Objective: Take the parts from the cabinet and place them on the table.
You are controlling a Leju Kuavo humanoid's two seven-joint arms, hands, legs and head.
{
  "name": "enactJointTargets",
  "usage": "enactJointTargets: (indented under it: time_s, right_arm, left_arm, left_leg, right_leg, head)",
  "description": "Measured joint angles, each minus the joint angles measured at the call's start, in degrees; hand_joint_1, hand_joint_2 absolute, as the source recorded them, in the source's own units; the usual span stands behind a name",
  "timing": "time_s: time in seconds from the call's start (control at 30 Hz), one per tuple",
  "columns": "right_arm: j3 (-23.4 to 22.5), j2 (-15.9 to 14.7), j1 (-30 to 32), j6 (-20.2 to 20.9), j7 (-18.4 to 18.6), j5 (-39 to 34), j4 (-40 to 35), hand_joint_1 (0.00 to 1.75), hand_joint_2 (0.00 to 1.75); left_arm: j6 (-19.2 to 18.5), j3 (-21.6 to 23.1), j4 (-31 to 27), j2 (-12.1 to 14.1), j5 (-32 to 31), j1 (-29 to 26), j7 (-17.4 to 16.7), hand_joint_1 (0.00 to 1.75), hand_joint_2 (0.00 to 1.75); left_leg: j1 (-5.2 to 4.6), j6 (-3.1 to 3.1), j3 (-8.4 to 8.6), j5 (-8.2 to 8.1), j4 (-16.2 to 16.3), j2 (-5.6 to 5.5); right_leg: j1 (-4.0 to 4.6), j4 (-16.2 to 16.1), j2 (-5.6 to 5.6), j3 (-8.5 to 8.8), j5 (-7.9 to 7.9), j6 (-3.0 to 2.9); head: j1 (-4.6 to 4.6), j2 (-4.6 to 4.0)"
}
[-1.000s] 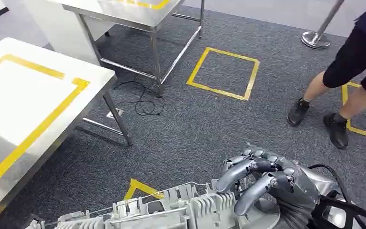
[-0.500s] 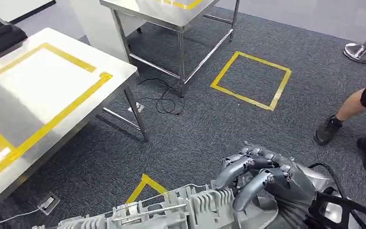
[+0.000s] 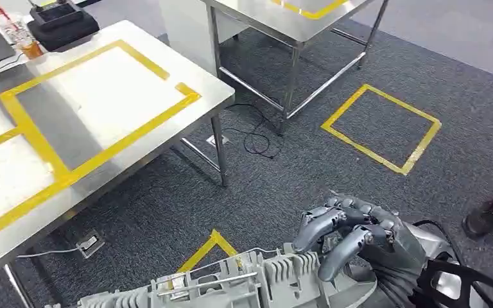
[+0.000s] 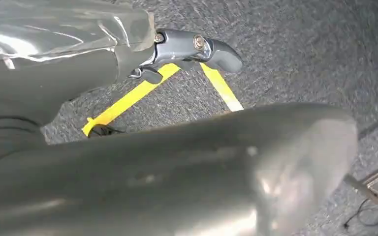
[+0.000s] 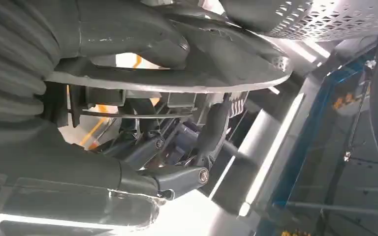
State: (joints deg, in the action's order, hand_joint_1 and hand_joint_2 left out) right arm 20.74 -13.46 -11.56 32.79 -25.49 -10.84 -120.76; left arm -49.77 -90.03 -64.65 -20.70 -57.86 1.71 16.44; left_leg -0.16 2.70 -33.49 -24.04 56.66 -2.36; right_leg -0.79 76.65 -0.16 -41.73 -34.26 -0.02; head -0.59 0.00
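Head view: the right hand [image 3: 353, 240] curls its fingers over the finned edge of a grey cast-metal part [image 3: 231, 285], held low above dark carpet, apart from the steel table [image 3: 186, 119] marked with yellow tape [image 3: 32, 131]. A person's shoe [image 3: 484, 218] stands at the right edge.

Left wrist view: the left hand [image 4: 177, 49] lies against the part; it is open, not gripping.

Right wrist view: dark fingers [image 5: 211, 132] clasp the part's underside.

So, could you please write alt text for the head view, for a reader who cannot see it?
The robot's right hand grips a grey finned metal part low in the frame, above dark carpet marked with yellow tape. To the left stands a steel table with yellow tape outlines, a second steel table lies beyond, and a person's shoe shows at the right edge.
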Motion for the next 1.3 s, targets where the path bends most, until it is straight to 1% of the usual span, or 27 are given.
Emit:
enactJointTargets:
  time_s: [0.07,0.13,0.17,0.2,0.27,0.33,0.37,0.43,0.5,0.53,0.6,0.63,0.67,0.7,0.73,0.83,0.87,0.9,0.93,1.0,1.03,1.07,1.1,1.17,1.2,1.27,1.3]
  right_arm:
    - [0.00,-0.09,0.11,0.00,0.00,0.00,0.17,1.75,1.75]
    - [0.00,-0.11,0.08,0.02,0.00,0.02,0.22,1.75,1.75]
    - [0.00,-0.11,0.13,0.04,0.00,0.04,0.32,1.75,1.75]
    - [0.00,-0.09,0.17,0.04,0.04,0.11,0.35,1.75,1.75]
    - [0.00,-0.15,0.00,0.04,0.07,0.02,0.37,1.75,1.75]
    - [0.04,-0.07,-0.12,0.06,0.15,0.07,0.37,1.75,1.75]
    - [0.04,-0.04,-0.23,0.11,0.20,0.07,0.37,1.75,1.75]
    - [0.04,0.07,-0.24,0.33,0.28,-0.04,0.39,1.75,1.75]
    - [0.11,0.13,-0.27,0.61,0.53,-0.24,0.55,1.75,1.75]
    - [0.15,0.18,-0.27,0.68,0.66,-0.35,0.72,1.75,1.75]
    - [0.22,0.20,-0.41,0.70,0.87,-0.52,0.85,1.75,1.75]
    - [0.26,0.22,-0.65,0.70,0.92,-0.57,0.85,1.75,1.75]
    - [0.26,0.22,-0.91,0.68,0.96,-0.57,0.85,1.75,1.75]
    - [0.28,0.28,-1.01,0.68,1.07,-0.59,0.85,1.75,1.75]
    - [0.33,0.33,-1.09,0.68,1.09,-0.61,0.85,1.75,1.75]
    - [0.50,0.66,-1.34,0.63,1.18,-0.83,0.98,1.75,1.75]
    - [0.50,0.64,-1.42,0.63,1.20,-0.85,1.00,1.75,1.75]
    - [0.57,0.63,-1.49,0.63,1.23,-0.89,1.11,1.75,1.75]
    - [0.52,0.61,-1.61,0.63,1.20,-0.94,1.14,1.75,1.75]
    - [0.55,0.55,-1.34,0.63,1.20,-0.98,1.18,1.75,1.75]
    - [0.55,0.55,-1.25,0.63,1.22,-0.96,1.22,1.75,1.75]
    - [0.55,0.52,-1.22,0.63,1.22,-0.96,1.27,1.75,1.75]
    - [0.55,0.48,-1.24,0.63,1.22,-0.98,1.31,1.75,1.75]
    - [0.55,0.48,-1.26,0.68,1.22,-0.98,1.31,1.75,1.75]
    - [0.55,0.48,-1.31,0.68,1.22,-0.98,1.38,1.75,1.75]
    - [0.61,0.50,-1.23,0.66,1.25,-1.01,1.42,1.75,1.75]
    - [0.61,0.50,-1.27,0.66,1.27,-0.98,1.44,1.75,1.75]
  left_arm:
    - [0.00,0.00,0.13,-0.04,0.02,-0.02,-0.02,0.00,0.00]
    - [0.00,-0.04,0.22,-0.04,0.11,-0.08,-0.02,0.00,0.00]
    - [0.00,-0.04,0.22,0.04,0.28,-0.12,-0.02,0.00,0.00]
    - [0.00,-0.07,0.22,0.11,0.42,-0.02,0.00,0.00,0.00]
    - [-0.02,-0.04,0.22,0.09,1.03,-0.19,0.15,0.00,0.00]
    - [0.02,-0.13,0.22,0.13,1.55,-0.59,0.22,0.00,0.00]
    - [0.07,-0.11,0.22,0.07,1.64,-0.57,0.22,0.00,0.00]
    - [-0.04,-0.11,0.22,0.13,2.18,-0.45,0.00,0.00,0.00]
    - [-0.79,-0.09,0.24,0.02,3.61,-0.39,-1.18,0.00,0.00]
    - [-1.44,-0.09,0.28,0.00,4.64,-0.41,-1.84,0.00,0.00]
    - [-2.32,-0.13,0.28,0.02,6.17,-0.70,-2.56,0.00,0.00]
    - [-2.53,-0.15,0.28,0.04,6.47,-0.75,-2.84,0.00,0.00]
    - [-2.56,-0.18,0.26,0.11,6.49,-0.74,-2.97,0.00,0.00]
    - [-2.67,-0.13,0.24,0.35,6.45,-0.72,-3.15,0.00,0.00]
    - [-2.93,-0.11,0.24,0.15,6.32,-0.71,-3.19,0.00,0.00]
    - [-2.97,-0.07,0.22,0.44,5.51,-0.84,-2.93,0.00,0.00]
    - [-2.97,-0.07,0.22,0.37,5.25,-0.92,-2.71,0.00,0.00]
    - [-2.86,-0.13,0.22,0.35,5.27,-0.89,-2.47,0.00,0.00]
    - [-2.86,-0.09,0.24,0.31,5.20,-0.78,-2.47,0.00,0.00]
    - [-2.86,-0.02,0.26,0.02,5.22,-0.60,-2.45,0.00,0.00]
    - [-2.86,-0.02,0.28,-0.02,5.22,-0.60,-2.45,0.00,0.00]
    - [-2.93,-0.02,0.33,-0.07,5.29,-0.60,-2.45,0.00,0.00]
    - [-2.99,-0.04,0.35,-0.11,5.55,-0.63,-2.45,0.00,0.00]
    - [-3.15,-0.07,0.37,-0.11,5.96,-0.69,-2.47,0.00,0.00]
    - [-3.30,-0.07,0.37,-0.07,6.34,-0.71,-2.58,0.00,0.00]
    - [-3.50,-0.11,0.37,0.00,6.84,-0.86,-2.86,0.00,0.00]
    - [-3.48,-0.11,0.37,0.00,6.82,-1.09,-3.06,0.00,0.00]
  left_leg:
    - [0.39,-0.36,0.28,-0.22,0.11,-2.02]
    - [0.93,-1.34,0.31,-0.88,1.11,-3.90]
    - [1.07,-1.95,0.05,-1.23,1.44,-4.61]
    - [0.74,-2.42,-0.54,-1.65,2.40,-5.19]
    - [0.98,-2.69,-1.08,-1.55,2.01,-6.04]
    - [1.46,-3.04,-1.18,-1.72,2.32,-6.34]
    - [0.97,-3.28,-1.60,-2.29,3.54,-2.35]
    - [1.03,-3.53,-5.50,-6.21,11.05,1.62]
    - [1.09,-3.53,-10.30,-9.16,19.59,2.10]
    - [1.08,-3.42,-11.14,-8.74,20.65,2.10]
    - [0.89,-2.85,-8.61,-5.10,15.30,2.29]
    - [0.49,-2.05,-5.27,-2.18,9.06,3.14]
    - [-0.20,-1.04,-2.47,-0.48,4.18,5.53]
    - [-0.59,-0.61,-2.07,-1.31,3.61,8.01]
    - [-0.88,-0.54,-1.90,-1.21,2.54,8.04]
    - [-1.29,0.05,-2.18,-0.91,1.62,5.80]
    - [-0.20,0.10,-0.24,0.14,-0.14,4.85]
    - [-0.19,0.22,0.39,0.40,-0.92,3.89]
    - [-0.13,0.29,0.43,0.65,-1.03,3.40]
    - [0.06,0.28,0.41,0.61,-1.00,1.52]
    - [0.18,0.21,0.40,0.56,-0.94,0.43]
    - [0.35,0.06,0.49,0.46,-0.89,-0.57]
    - [0.60,-0.21,0.59,0.28,-0.73,-1.65]
    - [1.08,-1.19,0.59,-0.41,0.24,-3.44]
    - [1.19,-1.78,0.16,-0.83,0.94,-4.14]
    - [0.96,-2.45,-0.61,-1.36,1.62,-5.05]
    - [1.15,-2.51,-0.66,-1.36,1.43,-5.34]
  right_leg:
    - [-0.60,-4.48,0.04,1.36,3.15,1.67]
    - [-1.58,-16.09,1.67,6.59,8.34,3.46]
    - [-1.47,-15.99,3.62,6.75,8.15,2.96]
    - [-1.73,-17.41,4.43,7.21,8.36,2.41]
    - [-1.10,-16.62,3.63,6.87,8.19,1.22]
    - [-1.56,-16.83,2.36,7.05,8.20,0.38]
    - [-1.33,-16.85,1.77,7.27,8.10,-0.03]
    - [-0.80,-16.85,0.39,7.48,7.76,-0.62]
    - [-0.36,-16.84,-1.26,7.49,7.48,-0.97]
    - [-0.16,-16.83,-2.06,7.58,7.36,-1.13]
    - [0.23,-16.84,-3.37,8.00,6.99,-1.19]
    - [0.50,-16.86,-4.23,8.44,6.73,-1.20]
    - [0.57,-16.91,-4.87,8.81,6.50,-1.18]
    - [0.60,-17.25,-5.39,9.14,6.35,-1.03]
    - [0.74,-17.33,-6.03,9.19,6.24,-0.85]
    - [0.54,-18.13,-8.22,9.98,6.19,-0.04]
    - [0.39,-17.92,-6.71,10.03,5.93,0.17]
    - [0.04,-15.82,-2.93,9.21,5.11,0.12]
    - [-0.10,-12.12,-1.10,7.30,3.49,-0.07]
    - [-0.26,-3.69,-0.06,2.50,0.76,0.06]
    - [-0.44,-0.87,-0.04,0.54,0.37,0.55]
    - [-0.67,-1.40,-0.04,0.27,1.24,1.19]
    - [-0.96,-4.76,-0.01,1.44,3.35,2.13]
    - [-1.79,-14.87,1.42,5.74,8.15,3.77]
    - [-2.29,-17.66,3.82,6.80,8.86,3.85]
    - [-1.70,-17.59,2.70,7.01,8.81,2.15]
    - [-1.45,-17.50,2.43,6.97,8.68,1.78]
  head:
    - [0.02,0.00]
    - [0.06,0.00]
    - [0.19,0.00]
    - [0.50,-0.02]
    - [0.28,0.00]
    - [0.28,0.00]
    - [0.24,-0.02]
    - [-0.22,0.00]
    - [-0.26,0.00]
    - [-0.24,0.00]
    - [-0.26,0.00]
    - [-0.26,0.00]
    - [-0.24,0.00]
    - [0.00,0.00]
    - [-0.02,0.00]
    - [-0.42,0.00]
    - [-0.46,0.02]
    - [-0.12,-0.02]
    - [-0.09,-0.02]
    - [0.02,-0.02]
    - [0.00,-0.02]
    - [0.02,-0.02]
    - [0.02,-0.02]
    - [0.04,-0.02]
    - [0.20,-0.02]
    - [0.17,-0.02]
    - [0.22,-0.02]
